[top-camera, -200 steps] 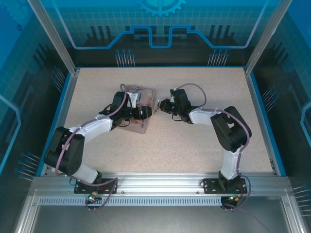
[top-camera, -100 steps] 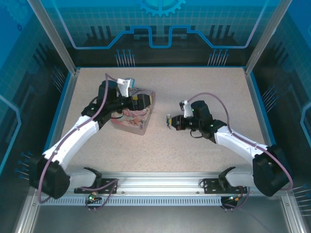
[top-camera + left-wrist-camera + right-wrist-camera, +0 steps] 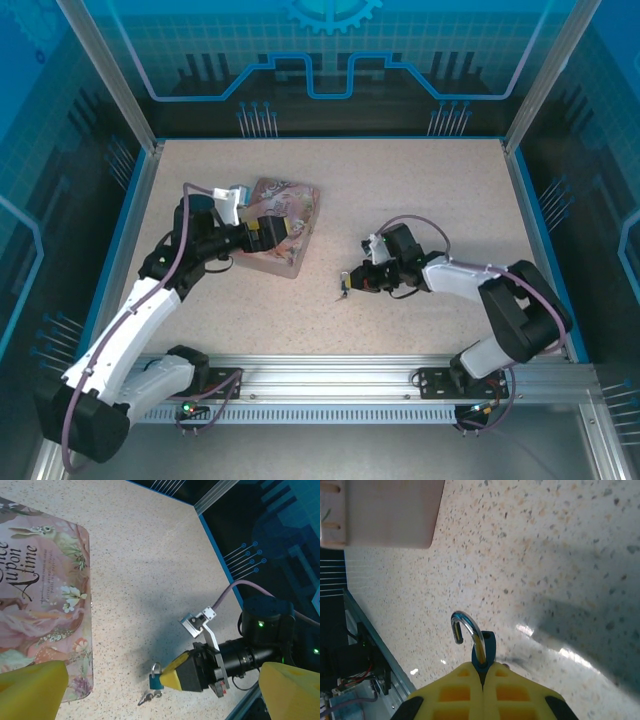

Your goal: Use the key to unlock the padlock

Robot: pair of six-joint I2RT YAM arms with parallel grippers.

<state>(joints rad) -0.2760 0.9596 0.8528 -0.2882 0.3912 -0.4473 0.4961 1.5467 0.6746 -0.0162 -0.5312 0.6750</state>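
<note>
Left gripper (image 3: 266,231) jaws wide open, nothing between them. In the top view it sits over the pink storybook tin (image 3: 296,194), left of frame centre. In the left wrist view its yellow fingers (image 3: 30,689) are in the two bottom corners, with the tin (image 3: 40,590) filling the left side.

Right gripper (image 3: 482,667) is clamped shut on the padlock (image 3: 488,642). The blue body is pinched between the yellow fingertips at the bottom centre of the right wrist view. One end of the silver shackle curls free of the body, so it reads as unlocked.

In the top view the right gripper (image 3: 347,283) is low on the speckled table (image 3: 420,190), right of the tin and well apart from it.

In the left wrist view the padlock (image 3: 156,681) is at bottom centre. The key (image 3: 148,696) is in its lower end.
</note>
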